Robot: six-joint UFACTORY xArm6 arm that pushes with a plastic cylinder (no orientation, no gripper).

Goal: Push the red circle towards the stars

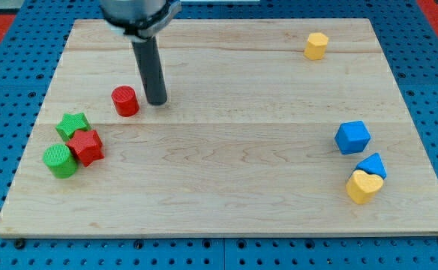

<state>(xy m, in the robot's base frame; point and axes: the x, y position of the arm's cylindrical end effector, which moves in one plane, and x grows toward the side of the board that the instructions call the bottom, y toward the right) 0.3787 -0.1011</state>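
Note:
The red circle (125, 100) stands on the wooden board at the view's upper left. My tip (157, 101) is just to its right, a small gap apart. The green star (73, 124) and the red star (86, 146) lie below and left of the red circle, touching each other. A green circle (60, 160) sits against the red star's left side.
A yellow hexagon block (316, 46) lies near the view's top right. A blue cube (352, 137), a blue triangular block (372, 165) and a yellow heart (364, 186) cluster at the right. The board's edge (226, 234) borders blue pegboard.

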